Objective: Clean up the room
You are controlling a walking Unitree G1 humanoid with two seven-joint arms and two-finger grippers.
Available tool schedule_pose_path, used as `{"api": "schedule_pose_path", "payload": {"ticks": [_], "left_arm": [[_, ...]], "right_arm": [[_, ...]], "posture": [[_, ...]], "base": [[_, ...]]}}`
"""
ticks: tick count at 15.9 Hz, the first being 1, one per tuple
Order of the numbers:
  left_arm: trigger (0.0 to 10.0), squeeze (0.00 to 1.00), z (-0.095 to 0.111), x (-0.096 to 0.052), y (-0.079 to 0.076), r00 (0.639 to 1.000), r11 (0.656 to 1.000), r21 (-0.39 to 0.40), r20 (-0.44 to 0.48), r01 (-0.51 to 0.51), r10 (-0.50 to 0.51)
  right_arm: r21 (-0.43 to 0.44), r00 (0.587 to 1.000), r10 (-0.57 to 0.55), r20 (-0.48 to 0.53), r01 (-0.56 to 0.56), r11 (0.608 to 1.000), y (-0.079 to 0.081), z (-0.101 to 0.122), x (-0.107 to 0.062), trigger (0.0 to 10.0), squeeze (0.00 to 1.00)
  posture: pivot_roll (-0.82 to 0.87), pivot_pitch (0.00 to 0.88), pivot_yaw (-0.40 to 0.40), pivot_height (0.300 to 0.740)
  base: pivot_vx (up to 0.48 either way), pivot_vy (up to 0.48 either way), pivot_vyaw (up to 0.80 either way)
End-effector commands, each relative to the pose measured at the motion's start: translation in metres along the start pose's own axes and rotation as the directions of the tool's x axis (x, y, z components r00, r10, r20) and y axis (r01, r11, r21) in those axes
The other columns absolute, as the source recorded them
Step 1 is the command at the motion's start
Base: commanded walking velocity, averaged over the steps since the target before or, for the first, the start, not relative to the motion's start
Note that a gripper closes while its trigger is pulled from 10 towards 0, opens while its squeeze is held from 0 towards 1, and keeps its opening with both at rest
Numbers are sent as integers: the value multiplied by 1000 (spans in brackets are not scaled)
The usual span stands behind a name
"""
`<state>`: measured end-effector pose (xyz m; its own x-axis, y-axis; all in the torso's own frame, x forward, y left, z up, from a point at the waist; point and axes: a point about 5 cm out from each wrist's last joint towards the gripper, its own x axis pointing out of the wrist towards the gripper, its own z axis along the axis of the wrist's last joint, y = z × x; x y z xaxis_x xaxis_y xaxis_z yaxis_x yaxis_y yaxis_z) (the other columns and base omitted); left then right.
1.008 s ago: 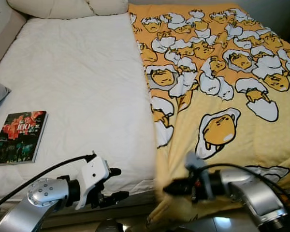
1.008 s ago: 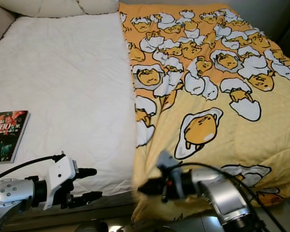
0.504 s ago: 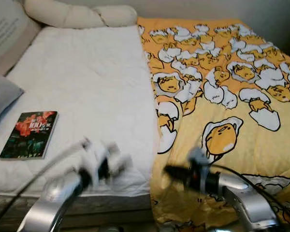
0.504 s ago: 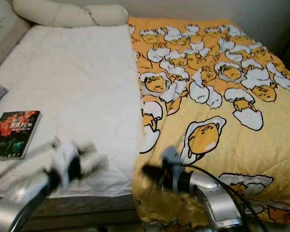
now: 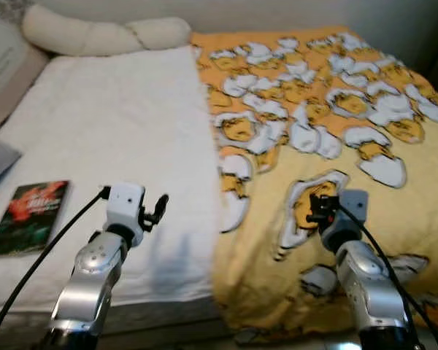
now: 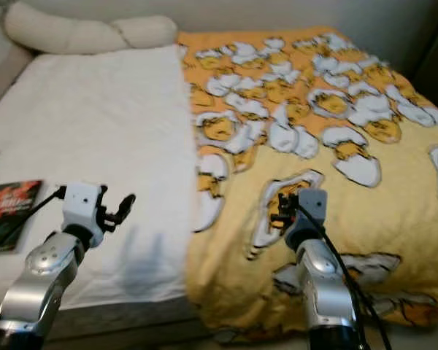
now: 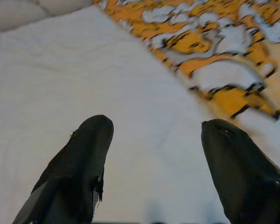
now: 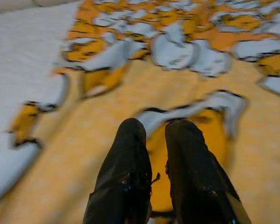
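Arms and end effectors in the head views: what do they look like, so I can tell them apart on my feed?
Both arms are silver metal tubes with rounded joints and a black cable looping along each. The left end effector has black fingers on a white boxy wrist block; the right end effector has black fingers on a grey block.

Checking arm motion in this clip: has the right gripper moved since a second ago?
Yes. The right gripper has come up from the bed's foot edge and now hangs over the yellow blanket, further onto the bed.
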<state>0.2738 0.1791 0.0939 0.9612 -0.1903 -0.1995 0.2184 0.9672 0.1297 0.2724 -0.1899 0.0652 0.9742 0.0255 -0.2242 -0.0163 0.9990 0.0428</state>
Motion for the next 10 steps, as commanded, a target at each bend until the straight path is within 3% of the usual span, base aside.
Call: {"api": "schedule_pose_path", "payload": {"ticks": [1, 10], "left_arm": [[10000, 0, -2, 0, 2, 1000, 1000, 14, -6, -19, 19], [10000, 0, 1, 7, 4, 996, 997, 17, 30, -79, 78]], "right_arm": [[-28, 999, 22, 26, -21, 999, 8, 6, 1, 10000, 0], [-16, 998, 36, 55, -35, 999, 35, 15, 6, 10000, 0]], "posture": [[54, 0, 51, 740], [64, 0, 27, 740]], "base": [[0, -428, 0], [0, -429, 0]]}}
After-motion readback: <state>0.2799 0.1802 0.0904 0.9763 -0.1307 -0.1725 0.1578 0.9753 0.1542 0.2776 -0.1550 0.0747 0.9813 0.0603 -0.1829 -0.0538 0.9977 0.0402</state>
